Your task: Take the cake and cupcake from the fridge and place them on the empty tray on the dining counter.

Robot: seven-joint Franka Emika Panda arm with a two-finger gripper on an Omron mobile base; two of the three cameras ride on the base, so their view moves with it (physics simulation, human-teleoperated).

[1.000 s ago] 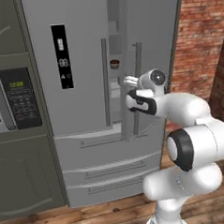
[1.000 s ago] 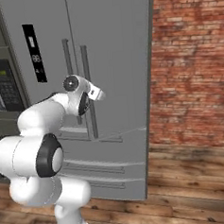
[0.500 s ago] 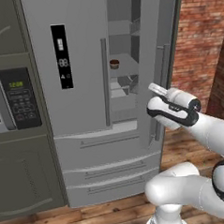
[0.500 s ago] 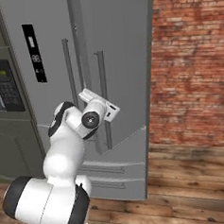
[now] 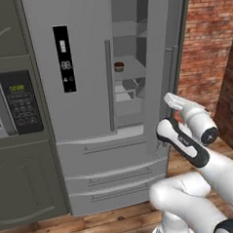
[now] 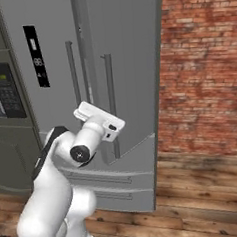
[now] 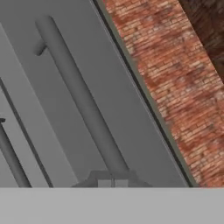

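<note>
The fridge has its right door swung partly open, and the cupcake sits on a shelf inside; the cake cannot be made out. The gripper is clenched at the foot of the door's bar handle, but not gripping it. To finish the opening well, pull along the door's arc toward the right, keep the wrist square to the bar, and widen the gap enough for a reach to the shelf.

You see a dark microwave with green digits left of the red brick wall; wooden plank floor below.
</note>
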